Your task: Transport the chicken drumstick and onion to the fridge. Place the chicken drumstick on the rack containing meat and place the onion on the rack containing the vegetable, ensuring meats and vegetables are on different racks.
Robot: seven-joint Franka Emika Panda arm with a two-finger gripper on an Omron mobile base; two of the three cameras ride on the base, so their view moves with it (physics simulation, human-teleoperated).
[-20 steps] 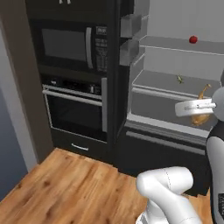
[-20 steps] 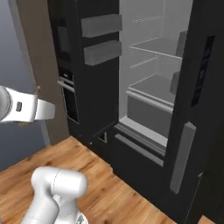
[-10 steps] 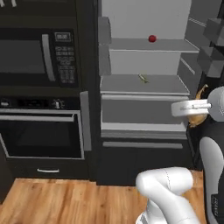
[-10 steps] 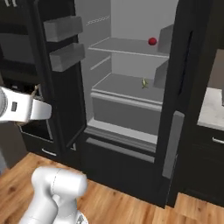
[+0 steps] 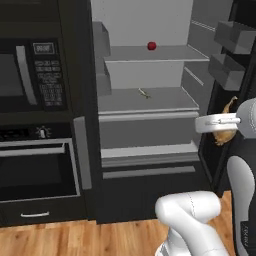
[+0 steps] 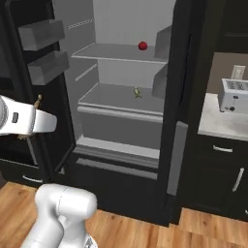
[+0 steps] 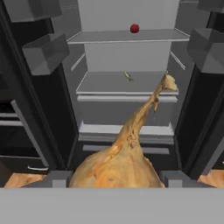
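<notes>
Pincer grips onion; open fridge ahead.

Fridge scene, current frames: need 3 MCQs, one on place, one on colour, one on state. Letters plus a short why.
1. Where does the round fruit sit in the fridge?
A. on the upper shelf
B. in a door bin
C. on the floor

2. What colour is that fruit?
A. green
B. red
C. white

3. What is the state of the gripper?
A. open, holding nothing
B. resting on a shelf
C. shut on the onion, in front of the fridge

Key: 1 A, it lies on the top shelf in both base views, above the shelf with the small greenish item. 2 B, it reads plainly red in all three views. 3 C, the hand view shows the golden-brown piece between the fingers, with the open fridge ahead.
</notes>
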